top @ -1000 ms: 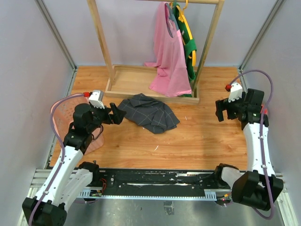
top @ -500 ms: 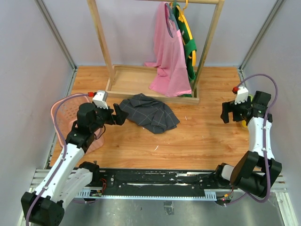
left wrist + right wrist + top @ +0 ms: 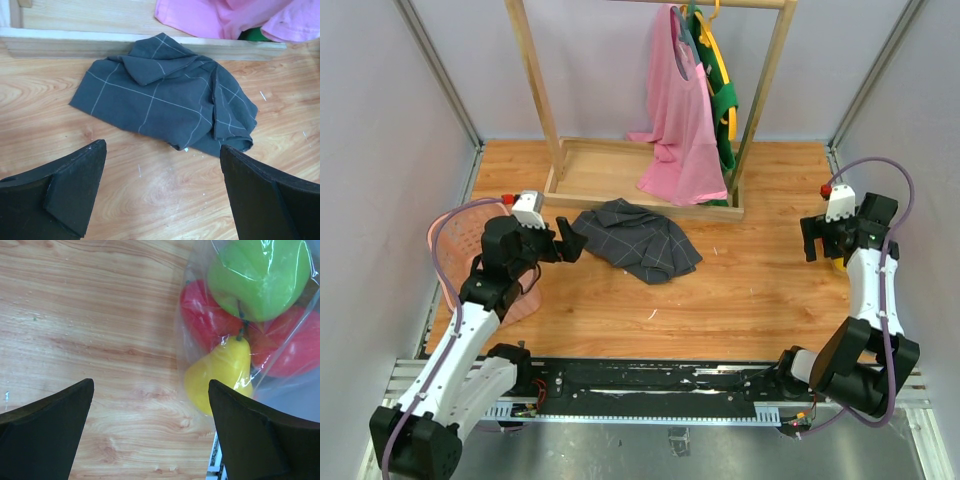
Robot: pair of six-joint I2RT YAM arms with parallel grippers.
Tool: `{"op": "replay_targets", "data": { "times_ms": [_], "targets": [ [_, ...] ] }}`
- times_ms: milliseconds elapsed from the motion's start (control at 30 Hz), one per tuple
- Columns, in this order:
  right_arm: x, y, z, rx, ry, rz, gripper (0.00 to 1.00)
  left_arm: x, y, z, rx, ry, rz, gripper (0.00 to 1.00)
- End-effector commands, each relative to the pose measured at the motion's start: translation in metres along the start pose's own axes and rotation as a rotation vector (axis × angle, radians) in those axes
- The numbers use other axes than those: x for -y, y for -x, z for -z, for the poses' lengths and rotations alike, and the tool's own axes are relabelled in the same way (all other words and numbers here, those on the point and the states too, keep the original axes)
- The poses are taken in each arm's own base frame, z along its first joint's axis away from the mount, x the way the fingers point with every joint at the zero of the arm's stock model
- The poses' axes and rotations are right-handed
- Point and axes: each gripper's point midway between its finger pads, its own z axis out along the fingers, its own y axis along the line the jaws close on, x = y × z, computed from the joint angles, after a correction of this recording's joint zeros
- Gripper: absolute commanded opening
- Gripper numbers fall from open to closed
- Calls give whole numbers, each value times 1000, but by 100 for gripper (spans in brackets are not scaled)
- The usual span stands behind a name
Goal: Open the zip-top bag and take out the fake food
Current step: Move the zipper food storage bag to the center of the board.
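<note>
The zip-top bag (image 3: 295, 390) is clear plastic and lies at the table's right edge. Its zip strip is out of view. The fake food inside shows as a lime green apple (image 3: 260, 275), a yellow pear (image 3: 222, 370) and two red fruits (image 3: 205, 315). My right gripper (image 3: 150, 390) is open and empty above bare wood, and its right finger is just beside the pear. In the top view my right gripper (image 3: 810, 240) and arm hide most of the bag. My left gripper (image 3: 570, 238) is open and empty, high over the wood (image 3: 163, 150) just in front of the grey checked cloth.
The grey checked cloth (image 3: 635, 238) lies crumpled mid-table (image 3: 165, 100). A pink slotted basket (image 3: 455, 250) sits under my left arm. A wooden clothes rack (image 3: 650, 195) with a pink garment (image 3: 680, 130) stands at the back. The table's right edge runs beside the bag.
My right gripper has moved right, towards the table's right edge and the bag. My left gripper has shifted only slightly near the cloth.
</note>
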Motion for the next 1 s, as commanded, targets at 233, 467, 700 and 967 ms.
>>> {"op": "replay_targets", "data": {
  "times_ms": [233,467,700,967],
  "targets": [
    [22,-6,7,-5,-140,-24,98,-27,5,-6,8,67,34,99],
    [36,-8,1,-85,-248,8,98,-32,0,-9,-11,87,36,99],
    [45,-5,-2,-84,-361,-7,98,-31,-3,-11,-21,76,41,99],
    [67,-6,-10,-181,-634,-27,98,-35,-13,-19,-57,79,48,99]
  ]
}}
